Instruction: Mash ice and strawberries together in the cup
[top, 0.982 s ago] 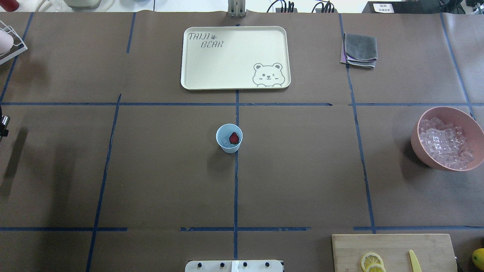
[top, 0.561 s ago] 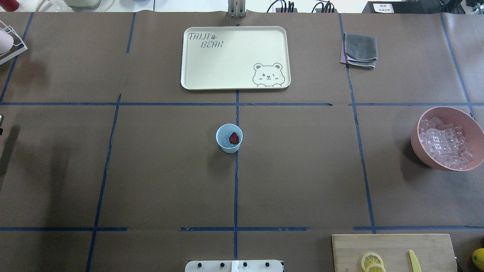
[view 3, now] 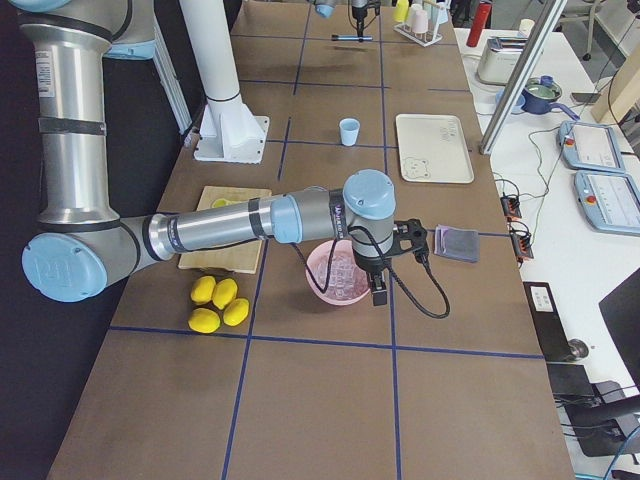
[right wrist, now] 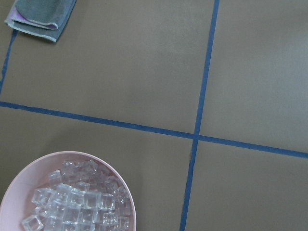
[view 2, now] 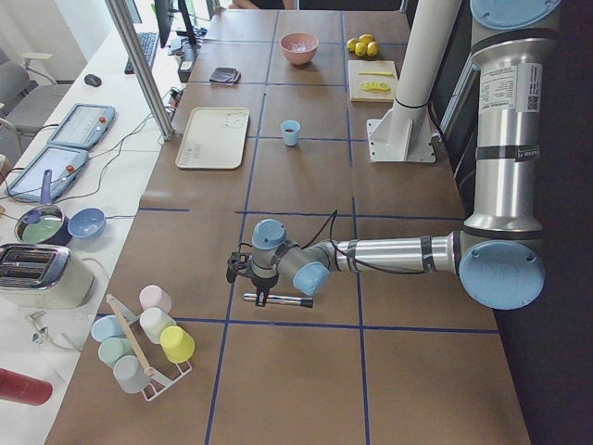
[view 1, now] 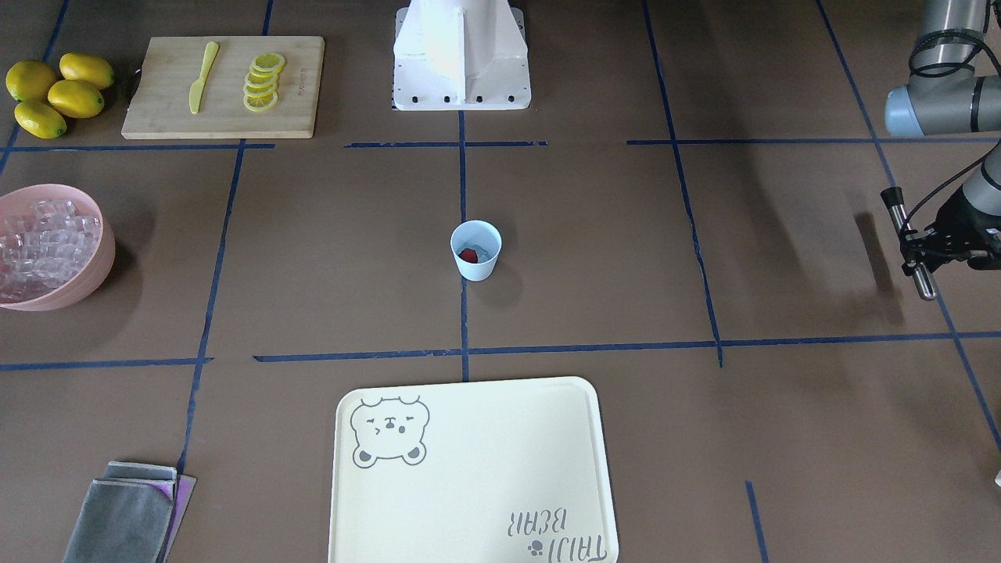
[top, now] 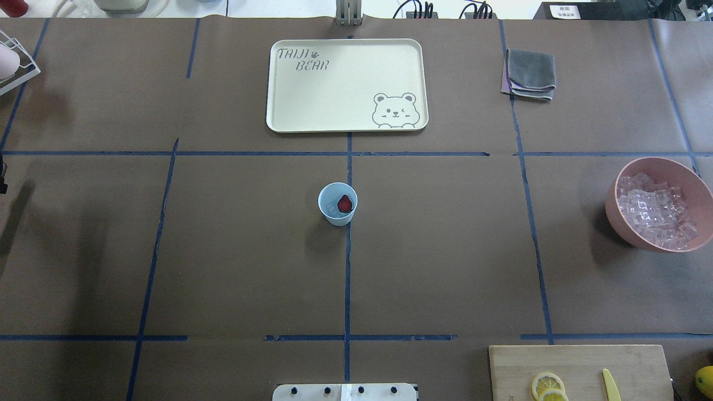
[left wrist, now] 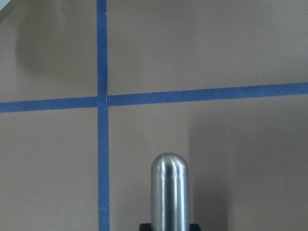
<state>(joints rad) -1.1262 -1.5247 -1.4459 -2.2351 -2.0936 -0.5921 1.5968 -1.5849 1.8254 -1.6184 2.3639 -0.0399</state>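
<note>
While the left end effector [view 1: 916, 249] pinches a shiny steel rod [view 1: 898, 213], it probably must next set it down on the table.

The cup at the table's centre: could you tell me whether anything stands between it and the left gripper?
Nothing visible does. The left gripper, shut on a metal rod, hangs near the table's end, and only bare brown covering lies between it and the cup. The tray sits off that path.
</note>
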